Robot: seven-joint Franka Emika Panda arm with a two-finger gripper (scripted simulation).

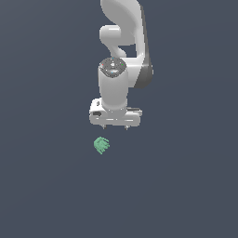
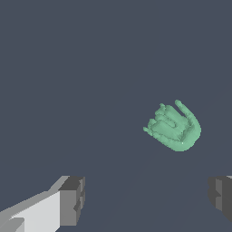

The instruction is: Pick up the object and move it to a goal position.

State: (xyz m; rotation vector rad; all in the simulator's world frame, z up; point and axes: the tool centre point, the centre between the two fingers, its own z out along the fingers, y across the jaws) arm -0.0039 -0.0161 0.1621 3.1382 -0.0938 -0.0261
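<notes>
My claw (image 1: 114,126) points down with its fingers (image 2: 72,199) spread wide; nothing is between them. The object (image 1: 101,145), mint-green and lumpy with short prongs, lies on the dark surface (image 1: 186,186). In the exterior view it sits just below the claw, slightly toward that view's left, apart from it. In the wrist view the object (image 2: 174,128) lies clear of both fingers.

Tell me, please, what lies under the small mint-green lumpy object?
Only the plain dark floor lies under the mint-green object. The open gripper is apart from it. The object's underside is hidden.
</notes>
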